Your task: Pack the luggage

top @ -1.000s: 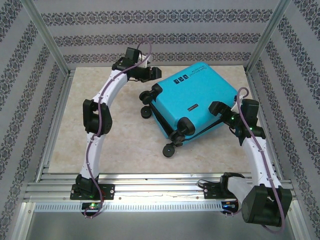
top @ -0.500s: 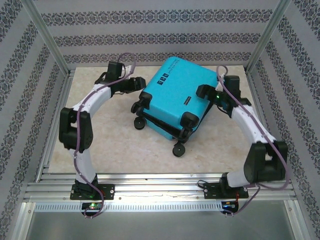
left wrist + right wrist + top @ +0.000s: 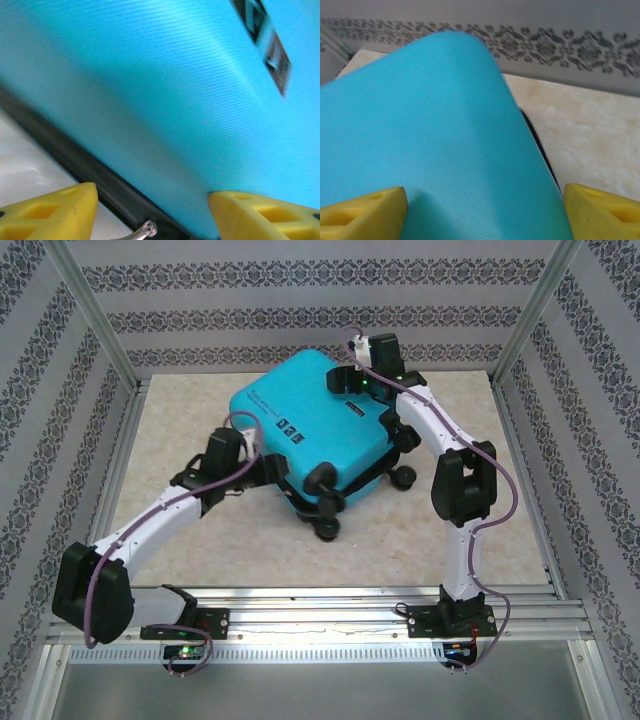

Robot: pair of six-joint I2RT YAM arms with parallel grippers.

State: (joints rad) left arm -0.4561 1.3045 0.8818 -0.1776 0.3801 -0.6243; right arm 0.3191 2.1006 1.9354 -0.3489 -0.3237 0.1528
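The luggage (image 3: 300, 415), a small bright turquoise hard suitcase with black wheels (image 3: 327, 530), lies shut on the pale marbled table (image 3: 380, 540), between the two claws. Half a second ago it lay further right, with its wheels pointing at the near edge. Now it has turned and slid left, and its wheels point near and right. The left arm used to curl around the far left corner. Now it stretches low and long from the near left, and the left claw (image 3: 268, 475) is at the case's near left side. The right arm has swung from the right side up to the far edge, bent like a hook, and the right claw (image 3: 347, 380) sits on top there. The top view shows the whole case and its small dark marks (image 3: 288, 427). The left wrist view shows the left claw (image 3: 152, 210) open, with the black zipper band (image 3: 75, 165) and a silver pull (image 3: 145, 230) between its yellow fingers (image 3: 260, 215). The right wrist view shows the right claw (image 3: 485, 210) open wide, with a round blue corner between its fingers and the patterned wall (image 3: 545, 45) beyond. I cannot tell if those fingers touch the case.
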